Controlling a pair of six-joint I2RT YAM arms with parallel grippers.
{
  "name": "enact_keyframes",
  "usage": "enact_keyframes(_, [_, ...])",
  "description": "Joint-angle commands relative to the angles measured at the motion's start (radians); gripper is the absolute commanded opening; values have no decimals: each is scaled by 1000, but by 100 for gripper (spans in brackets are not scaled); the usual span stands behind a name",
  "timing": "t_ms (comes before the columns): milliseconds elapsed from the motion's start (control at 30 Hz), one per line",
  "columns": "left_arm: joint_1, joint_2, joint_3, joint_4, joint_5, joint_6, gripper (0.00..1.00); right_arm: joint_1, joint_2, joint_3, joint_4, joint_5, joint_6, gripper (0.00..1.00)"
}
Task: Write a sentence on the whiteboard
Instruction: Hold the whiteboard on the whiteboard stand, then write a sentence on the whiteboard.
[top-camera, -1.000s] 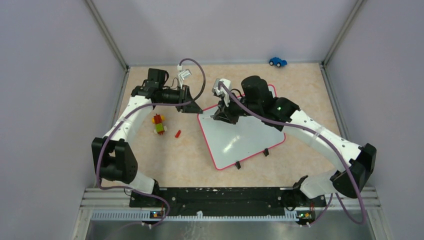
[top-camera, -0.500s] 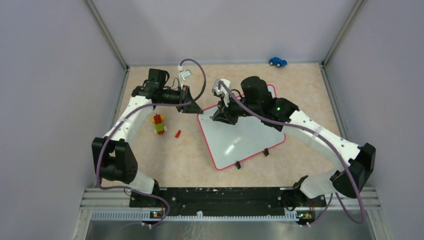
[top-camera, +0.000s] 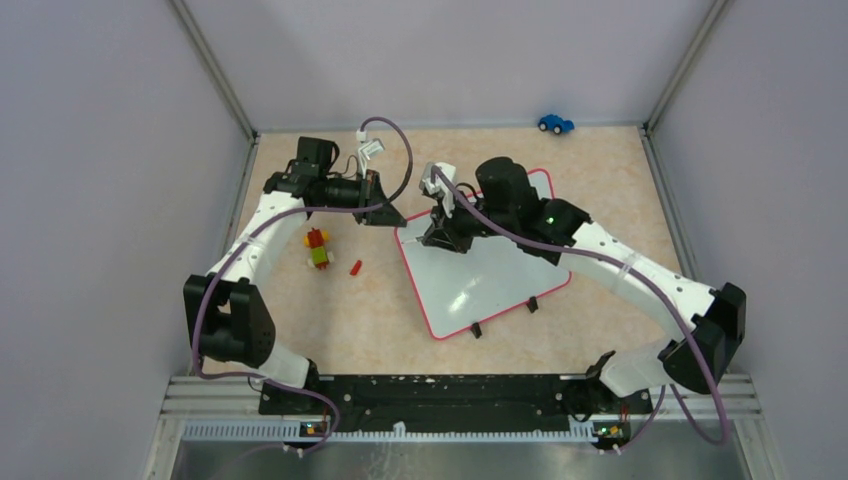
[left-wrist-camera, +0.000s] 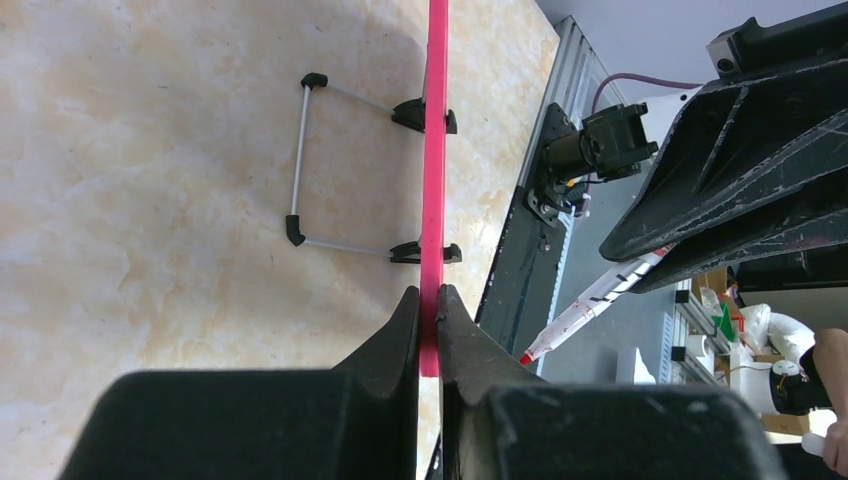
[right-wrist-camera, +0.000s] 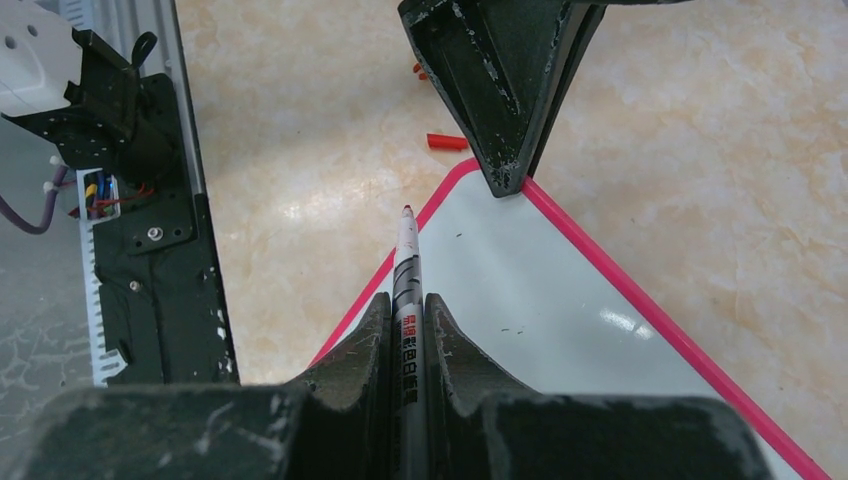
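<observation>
From the top, the whiteboard (top-camera: 500, 270) is tilted up above the tan table (top-camera: 600, 180). The left gripper (top-camera: 392, 218) is touching its far left corner. The right gripper (top-camera: 447, 238) is hanging over it.

Left wrist: the left jaws are pinching the board's red frame (left-wrist-camera: 437, 150).

Right wrist: the right jaws are squeezing a red-tipped marker (right-wrist-camera: 406, 250), pointing near that corner.
</observation>
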Motion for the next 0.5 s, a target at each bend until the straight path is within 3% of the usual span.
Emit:
enact_keyframes(0, [-14, 4, 4, 20, -10, 13, 0, 15, 5, -13, 48, 57, -13, 0])
enact_keyframes(467, [-23, 3, 5, 15, -21, 19, 0, 16, 28, 9, 51, 115, -17, 0])
